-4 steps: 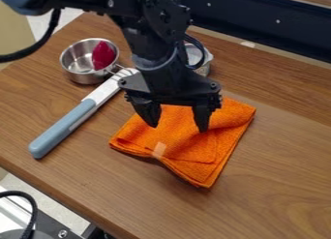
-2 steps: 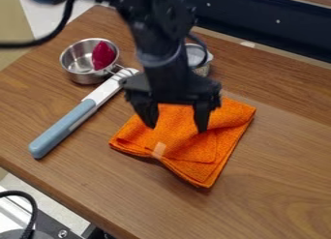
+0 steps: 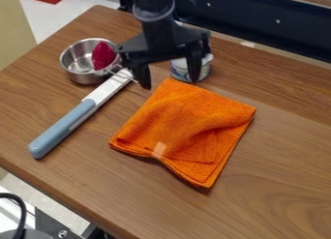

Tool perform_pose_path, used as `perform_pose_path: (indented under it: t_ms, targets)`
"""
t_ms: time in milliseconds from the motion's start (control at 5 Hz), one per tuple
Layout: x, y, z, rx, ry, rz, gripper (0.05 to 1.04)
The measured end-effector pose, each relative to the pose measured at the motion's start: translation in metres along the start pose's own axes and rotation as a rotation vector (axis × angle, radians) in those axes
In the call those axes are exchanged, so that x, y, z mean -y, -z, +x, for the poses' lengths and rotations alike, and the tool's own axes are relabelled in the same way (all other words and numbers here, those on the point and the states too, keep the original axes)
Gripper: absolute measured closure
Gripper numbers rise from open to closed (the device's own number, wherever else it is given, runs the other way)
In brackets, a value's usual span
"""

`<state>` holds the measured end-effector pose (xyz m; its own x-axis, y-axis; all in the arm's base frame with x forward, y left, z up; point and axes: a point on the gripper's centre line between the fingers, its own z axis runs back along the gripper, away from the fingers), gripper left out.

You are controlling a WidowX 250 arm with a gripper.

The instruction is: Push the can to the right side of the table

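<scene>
the can (image 3: 205,67) stands upright on the far part of the table (image 3: 284,156), just beyond the upper corner of the orange cloth (image 3: 188,119). the gripper (image 3: 170,84) is in front of it and a little to its left in the camera view, with its jaws set wide and holding nothing. 1 finger overlaps the can in the view; i cannot tell if they touch.

the step in hand, as i judge it, is to put the gripper well for the push. it should come to the side of the can which faces the metal pot (image 3: 79,62), because the push must go to the right. with the jaws so wide, 1 finger could slide past the front and turn the can instead of moving it. so it is better to bring the 2 fingers closer together and make 1 firm pushing face.

the contact should be low on the wall of the can, near the wood but not scraping it, since a high push may tip it. the push should be slow and even, through the middle of the can. the path should keep between the cloth and the dark panel (image 3: 259,22), because the cloth could bunch up and stop the can.
</scene>
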<state>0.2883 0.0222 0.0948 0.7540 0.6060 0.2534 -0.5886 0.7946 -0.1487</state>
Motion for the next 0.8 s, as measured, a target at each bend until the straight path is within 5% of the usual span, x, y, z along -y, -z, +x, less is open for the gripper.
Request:
perform_pose_path:
  t_ms: [200, 400, 800]
  targets:
    - [0.001, 0.012, 0.03, 0.123, -0.14, 0.005, 0.084]
    - [-0.001, 0.03, 0.064, 0.215, -0.299, 0.062, 0.084]
    - [-0.004, 0.056, 0.104, 0.326, -0.541, 0.111, 0.084]
